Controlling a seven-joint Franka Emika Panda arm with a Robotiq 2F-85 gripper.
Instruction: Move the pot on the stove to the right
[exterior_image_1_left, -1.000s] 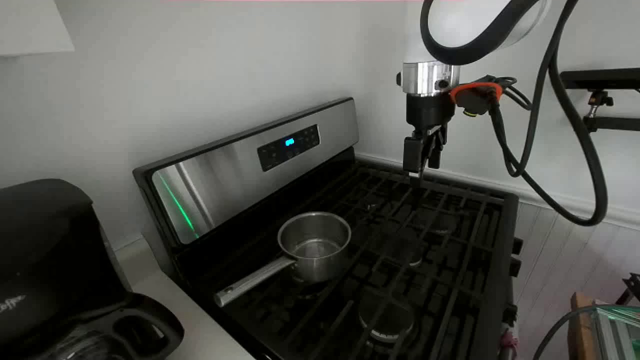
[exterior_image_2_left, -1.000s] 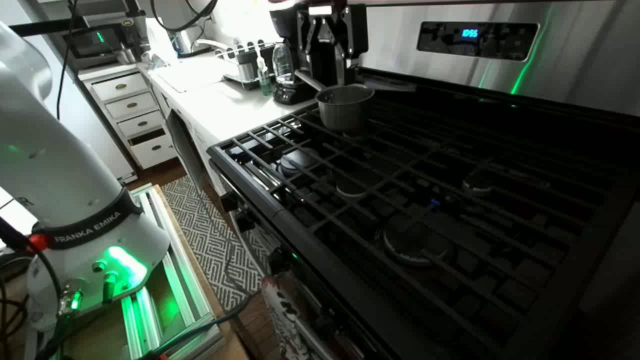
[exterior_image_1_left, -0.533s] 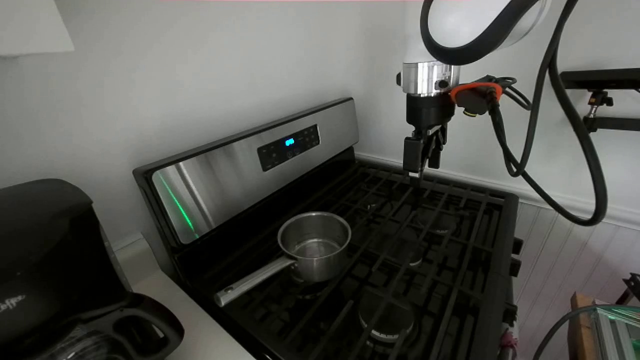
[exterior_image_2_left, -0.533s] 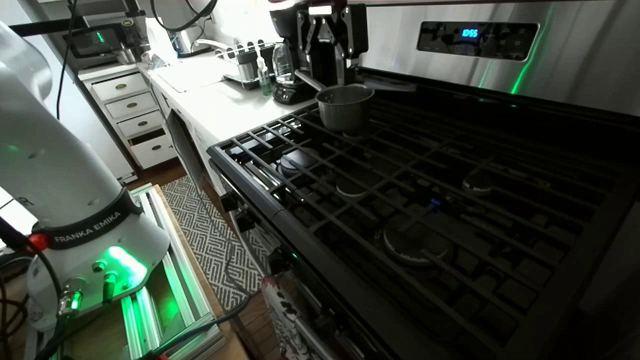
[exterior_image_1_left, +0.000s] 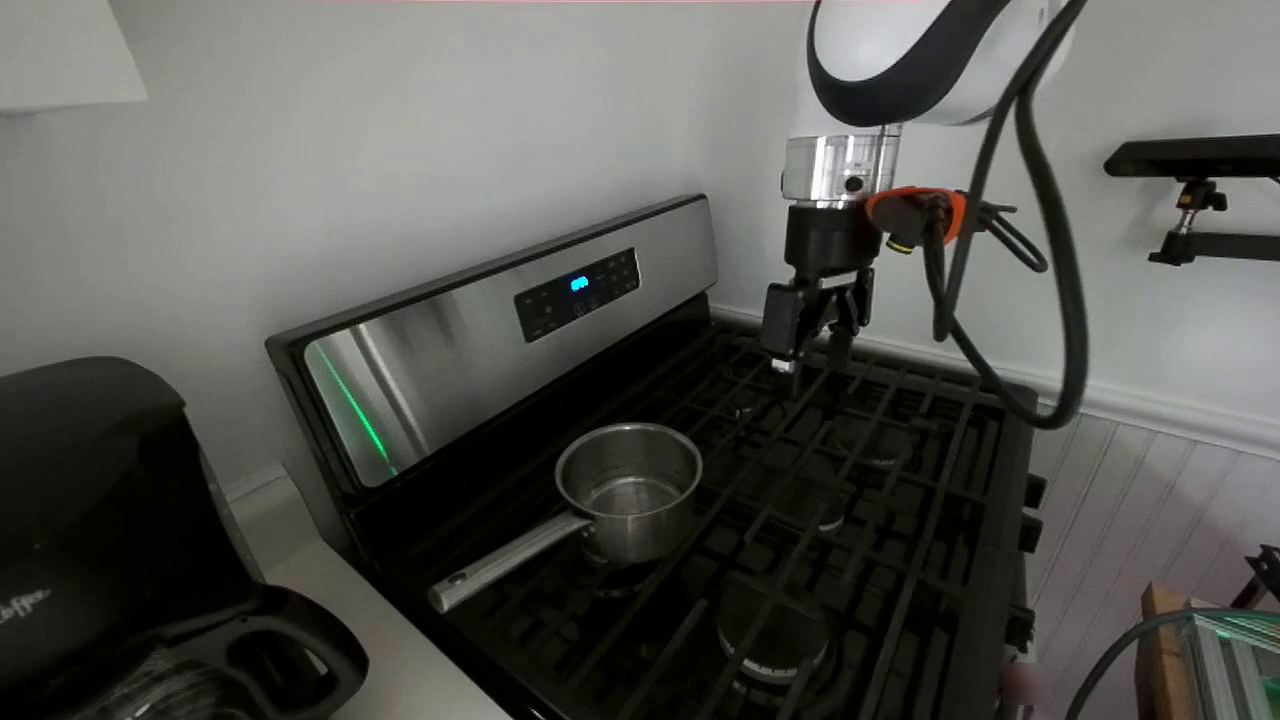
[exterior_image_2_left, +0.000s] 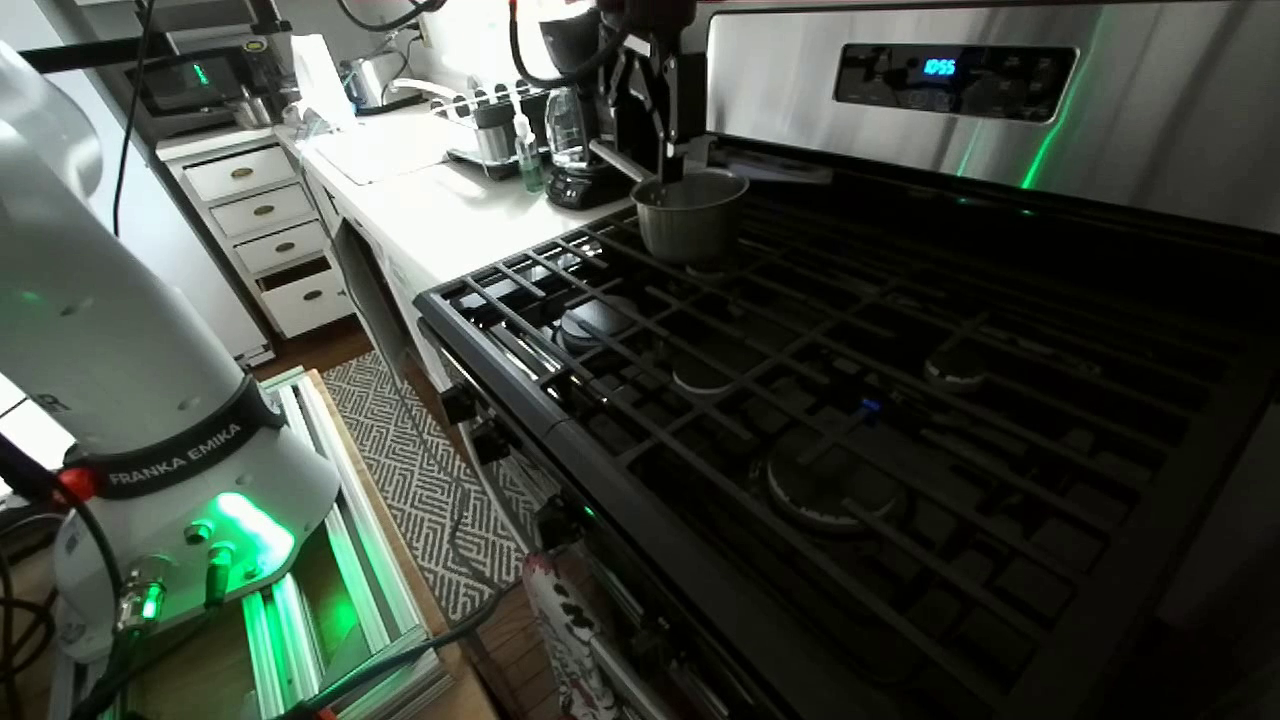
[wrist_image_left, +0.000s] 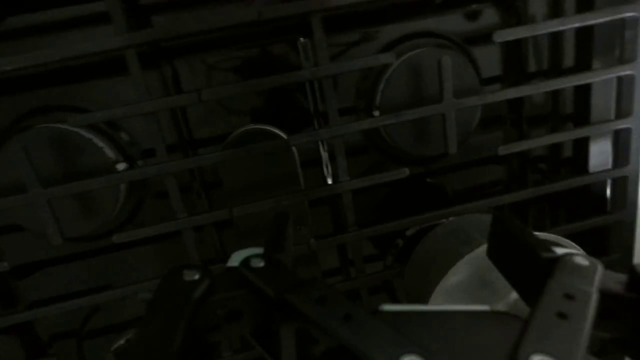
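The pot (exterior_image_1_left: 640, 540), a shiny steel saucepan, stands upright on the grates of the black stove (exterior_image_1_left: 900, 560), at the end near the coffee maker. Its long straight handle points toward the counter. In another exterior view the pot (exterior_image_2_left: 690, 230) is at the stove's far end. My gripper (exterior_image_1_left: 812, 360) is above the grates, apart from the pot and higher than it, with nothing held. In an exterior view the gripper (exterior_image_2_left: 655, 150) overlaps the pot's rim. In the dark wrist view the open fingers (wrist_image_left: 395, 225) are wide apart, and part of the pot (wrist_image_left: 475, 280) shows behind the right finger.
The stove's slanted stainless back panel (exterior_image_1_left: 450, 350) rises behind the pot. A black coffee maker (exterior_image_1_left: 110, 500) stands on the white counter (exterior_image_2_left: 440, 220) beside the handle end. A patterned towel (exterior_image_2_left: 570, 630) hangs at the stove's front. Loose cables (exterior_image_1_left: 1060, 270) hang from the arm.
My gripper has moved a little toward the pot and slightly down, and has turned somewhat. The wrist cables have moved with it. The pot has not moved.
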